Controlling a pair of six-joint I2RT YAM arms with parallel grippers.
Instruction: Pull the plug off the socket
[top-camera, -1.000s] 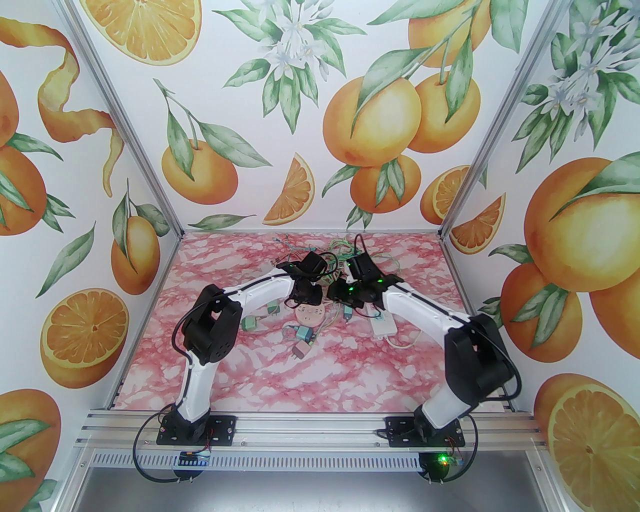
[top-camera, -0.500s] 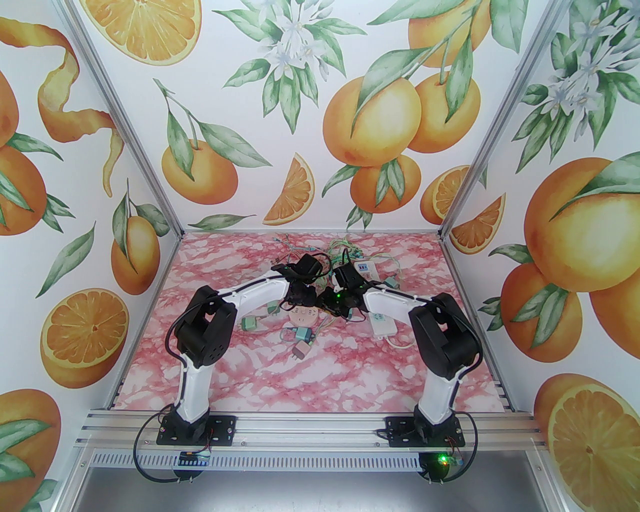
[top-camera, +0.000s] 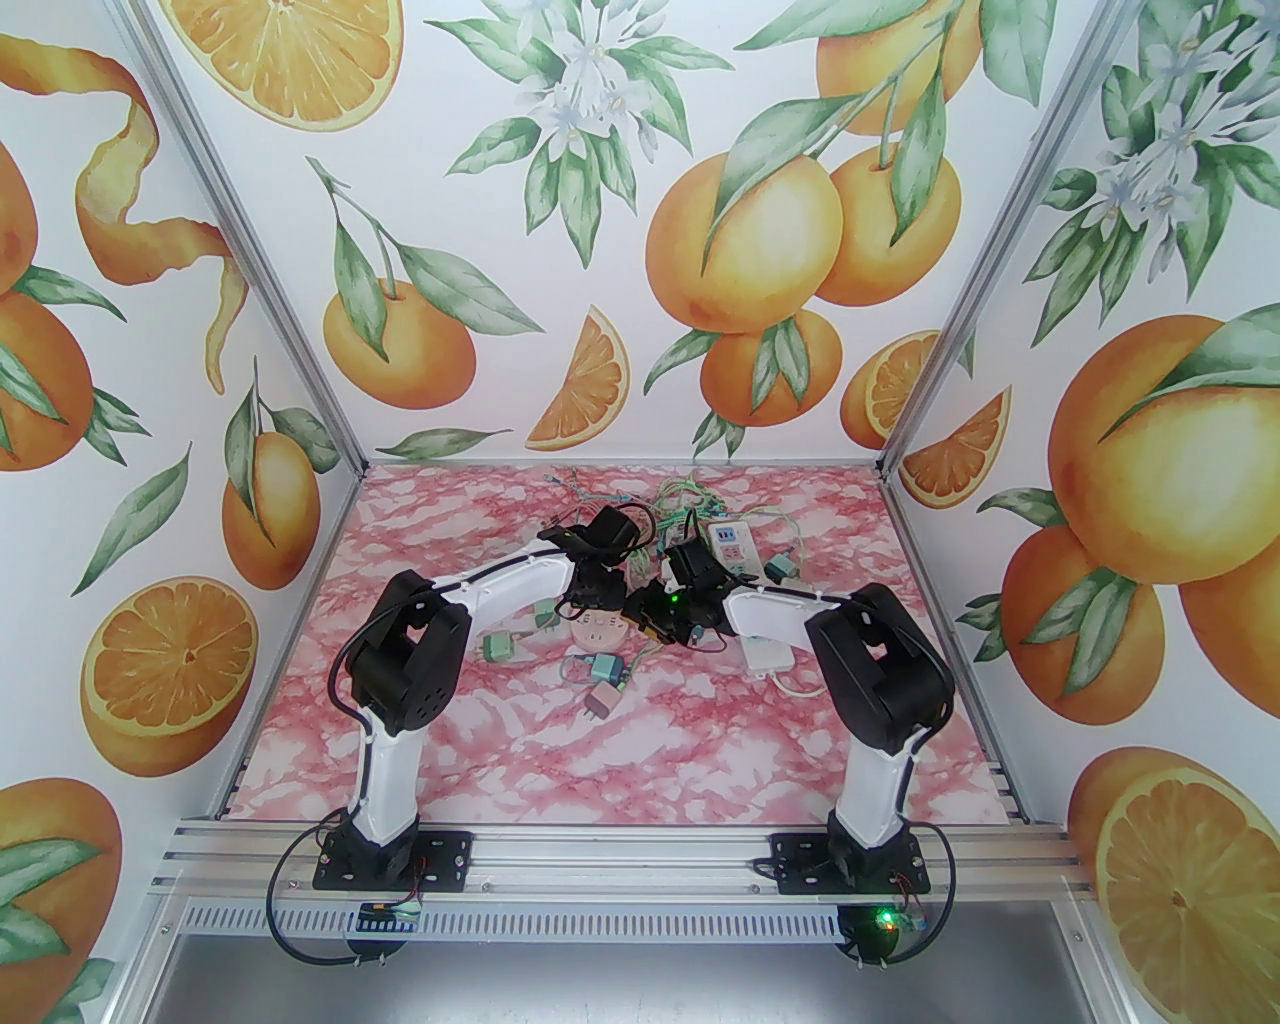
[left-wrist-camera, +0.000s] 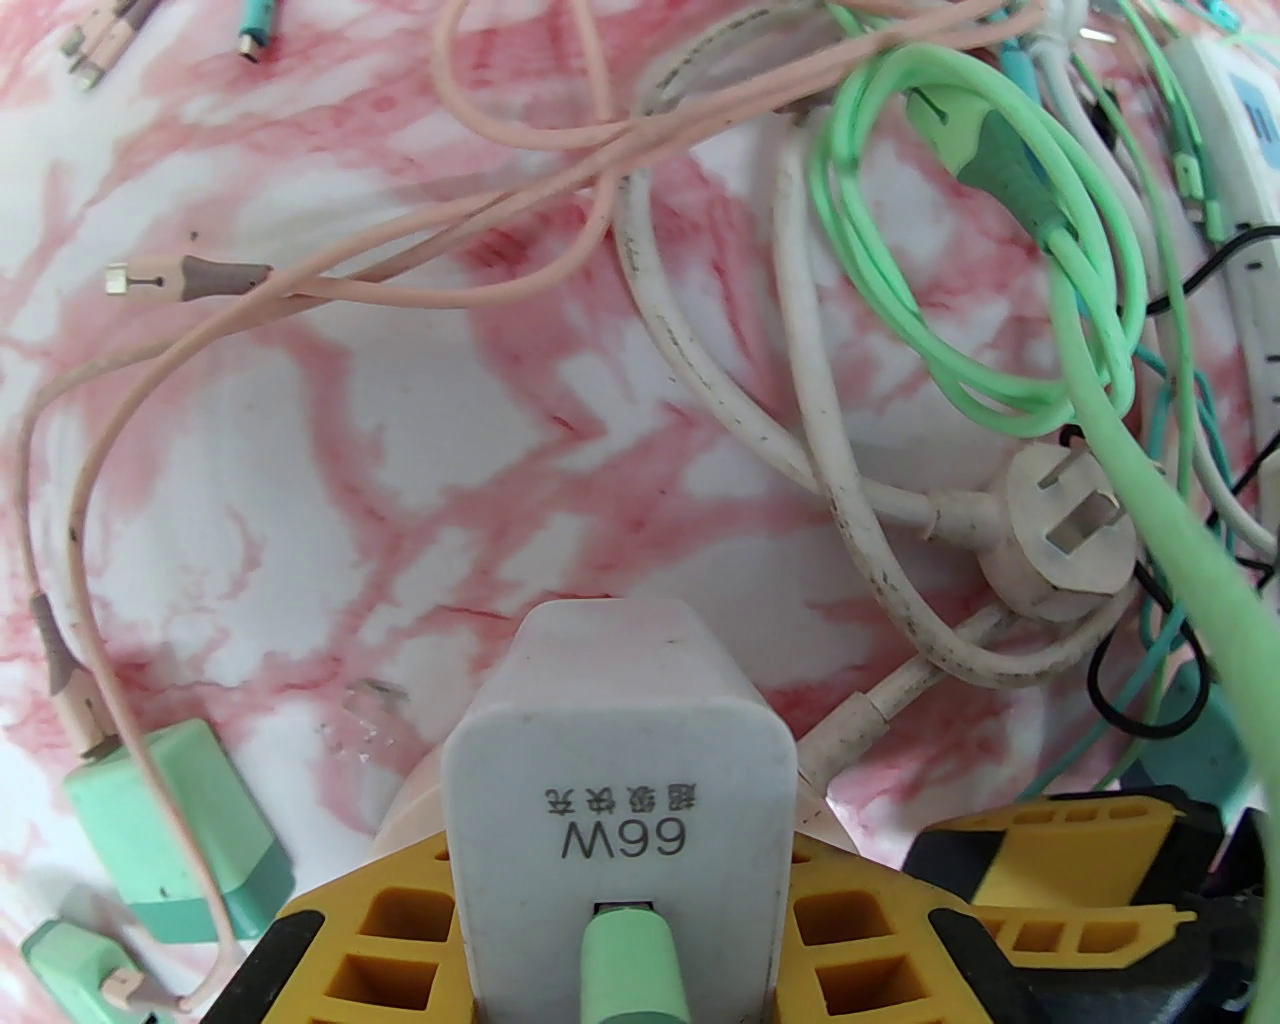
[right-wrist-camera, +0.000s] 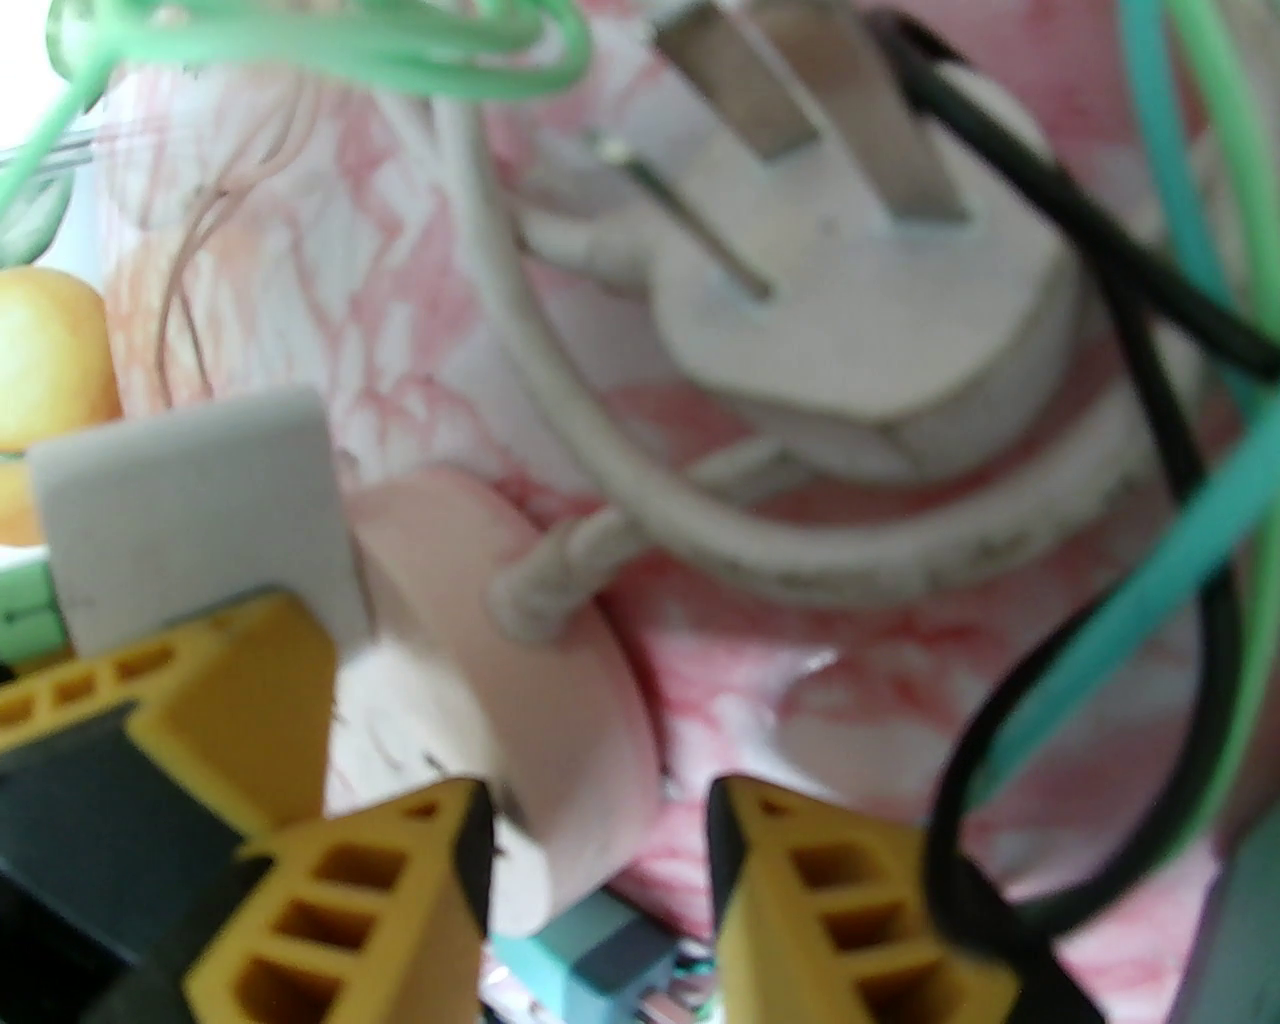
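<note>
A white charger plug (left-wrist-camera: 620, 760) marked 66W sits in a round pink socket (top-camera: 597, 632) near the table's middle. A green cable runs from the plug's near end. My left gripper (left-wrist-camera: 620, 890) is shut on the plug, one yellow finger on each side. In the right wrist view the plug (right-wrist-camera: 190, 510) stands at the left and the socket's (right-wrist-camera: 560, 680) rim lies between my right gripper's (right-wrist-camera: 600, 860) fingers. Those jaws are open, with a gap beside the right finger (right-wrist-camera: 800, 900). In the top view the two grippers meet at the socket, my right gripper (top-camera: 648, 615) just to its right.
A loose white three-prong plug (left-wrist-camera: 1070, 530) with its thick white cord lies just behind the socket. Green, pink and black cables tangle at the back (top-camera: 690, 500). A white power strip lies to the right. Green chargers (top-camera: 605, 672) (top-camera: 498, 645) lie in front.
The right arm folded its elbow inward and its gripper came left and down to the pink socket, uncovering the back of the power strip. The left arm barely shifted and kept its grip.
</note>
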